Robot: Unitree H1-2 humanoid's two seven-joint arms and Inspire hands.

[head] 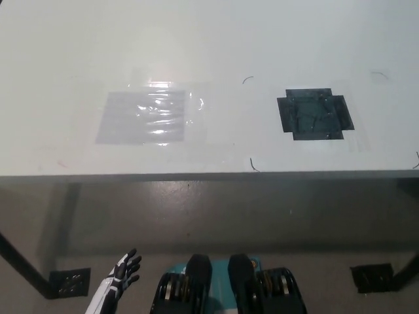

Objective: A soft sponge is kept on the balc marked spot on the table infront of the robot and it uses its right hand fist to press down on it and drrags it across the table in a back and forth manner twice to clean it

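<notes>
The white left hand (123, 271) hangs low at the lower left of the head view, below the table's near edge and above the floor, its fingers spread apart and holding nothing. The black right hand does not show anywhere in the picture, so its state cannot be told.

The white table (216, 39) fills the upper half of the view, its near edge running straight across the middle. On its right part lies the black marked spot (315, 114), a dark taped patch with notched corners and a slightly shiny surface. No sponge is seen on it; the patch lies bare. Well apart from it, on the left part of the table, sits a clear, glossy taped rectangle (145, 116) that catches the light in bright wrinkles. A few thin dark pen marks (247, 79) curl on the tabletop between and below the two patches.

Under the table, the grey floor (216, 216) shows, with a dark table leg foot plate (69, 282) at the lower left and another (374, 277) at the lower right.
</notes>
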